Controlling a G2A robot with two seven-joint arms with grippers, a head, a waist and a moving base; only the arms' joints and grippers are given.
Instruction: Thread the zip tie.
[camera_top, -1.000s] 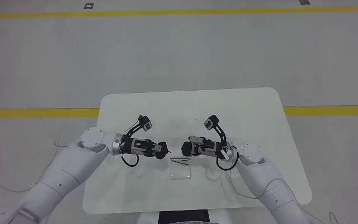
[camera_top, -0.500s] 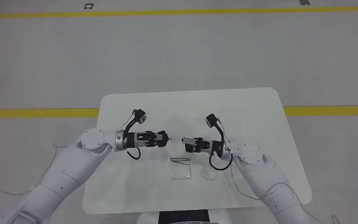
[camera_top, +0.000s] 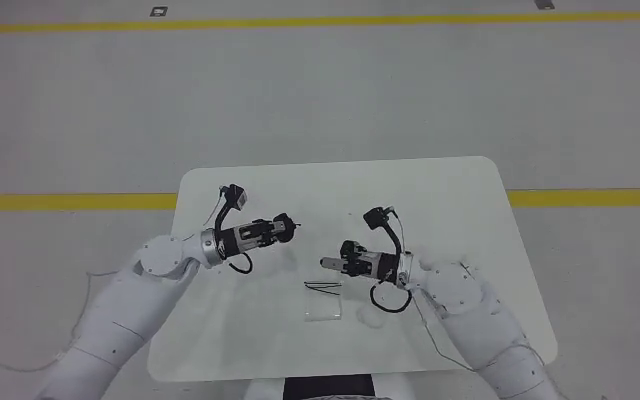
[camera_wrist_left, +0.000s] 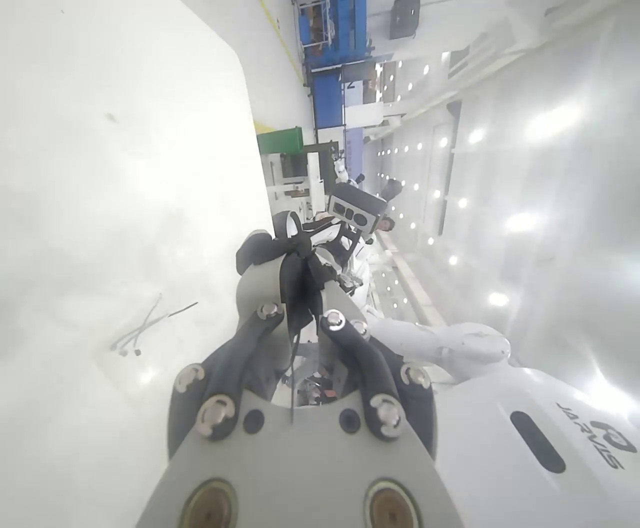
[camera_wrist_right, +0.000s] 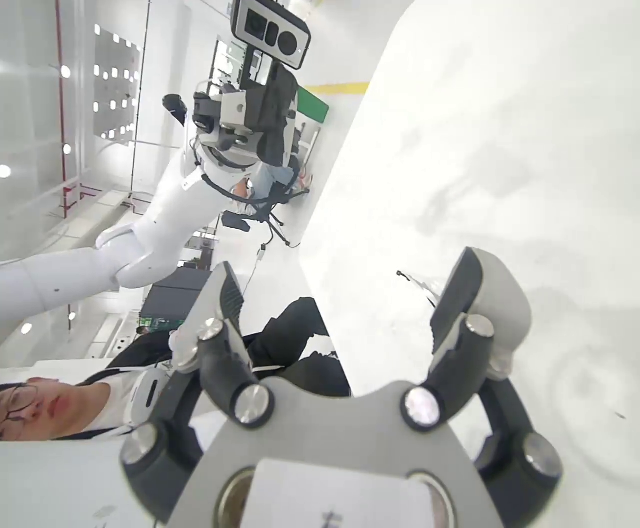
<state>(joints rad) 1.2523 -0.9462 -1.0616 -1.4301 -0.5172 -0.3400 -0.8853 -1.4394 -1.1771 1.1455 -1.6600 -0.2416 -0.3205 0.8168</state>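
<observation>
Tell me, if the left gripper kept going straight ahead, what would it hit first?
Most likely the right arm's wrist camera: it sits just past the left gripper, which is shut on the zip tie. Depth is unclear, so it could slip past.

Indus. test hall — yellow floor lines (camera_top: 80, 201), hi-bay lights (camera_wrist_left: 520, 222).

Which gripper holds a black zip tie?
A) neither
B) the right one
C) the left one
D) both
C: the left gripper is shut on the black zip tie, while the right gripper stands open and empty.
</observation>
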